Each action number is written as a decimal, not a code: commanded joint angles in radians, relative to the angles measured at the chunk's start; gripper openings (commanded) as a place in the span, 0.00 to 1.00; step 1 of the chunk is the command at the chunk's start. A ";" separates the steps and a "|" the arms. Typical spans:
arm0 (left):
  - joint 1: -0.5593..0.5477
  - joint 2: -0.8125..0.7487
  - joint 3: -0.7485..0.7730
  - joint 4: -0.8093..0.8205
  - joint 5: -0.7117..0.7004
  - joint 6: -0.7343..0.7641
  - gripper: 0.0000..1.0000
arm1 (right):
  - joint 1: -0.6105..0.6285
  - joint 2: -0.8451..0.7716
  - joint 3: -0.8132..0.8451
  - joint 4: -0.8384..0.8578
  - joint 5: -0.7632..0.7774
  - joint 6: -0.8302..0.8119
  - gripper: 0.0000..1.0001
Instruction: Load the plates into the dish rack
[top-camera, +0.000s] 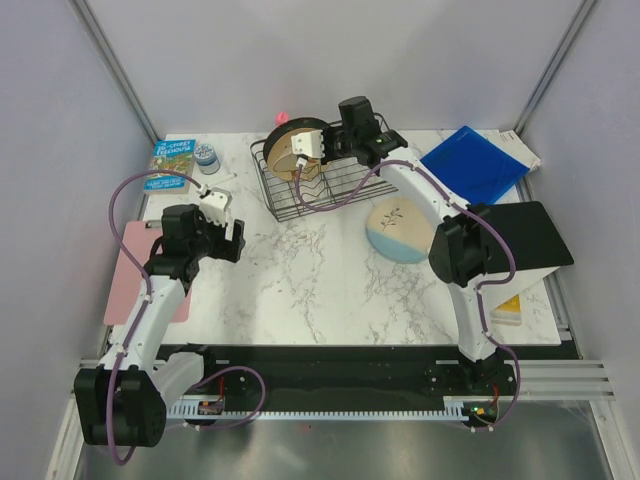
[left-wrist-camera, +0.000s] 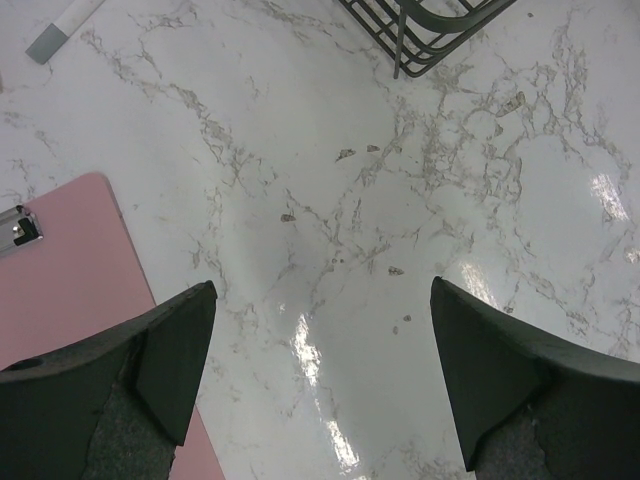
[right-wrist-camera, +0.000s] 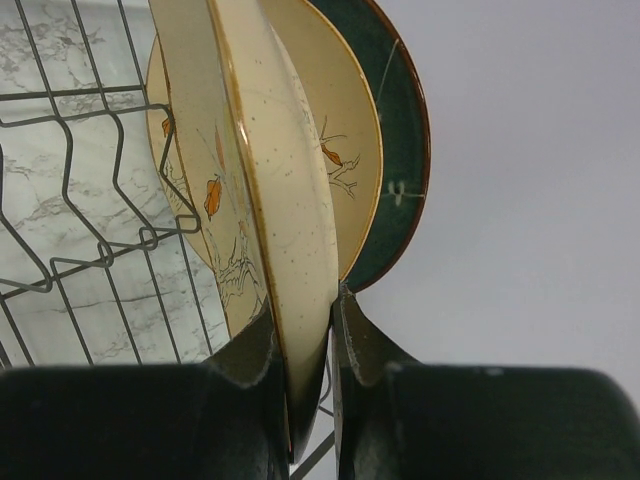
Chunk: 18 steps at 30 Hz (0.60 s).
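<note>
Right fingers (right-wrist-camera: 365, 350) clenched on the rim of 1 tan plate (right-wrist-camera: 285, 250), upright at the dish rack (right-wrist-camera: 70, 170) beside 2 racked plates (right-wrist-camera: 395, 150). Left fingers (left-wrist-camera: 170, 350) released over the desk (left-wrist-camera: 400, 180). Recommended — lower straight into a free divider slot, clear of neighbours; cream-and-blue plate (top-camera: 397, 232) waits on the desk.

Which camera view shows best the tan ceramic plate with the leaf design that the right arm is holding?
The right wrist view: the tan leaf-design plate fills it, edge-on between the fingers. The top view shows it small, at the black wire dish rack. The left wrist view shows only a rack corner.
</note>
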 joint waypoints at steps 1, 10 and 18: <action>0.007 -0.001 -0.006 0.053 0.020 -0.033 0.94 | 0.004 -0.040 0.058 0.113 -0.036 -0.043 0.00; 0.007 0.020 -0.001 0.064 0.031 -0.038 0.94 | 0.010 0.019 0.064 0.106 -0.003 -0.061 0.00; 0.007 0.027 0.003 0.063 0.040 -0.042 0.94 | 0.010 0.076 0.065 0.162 0.029 -0.030 0.16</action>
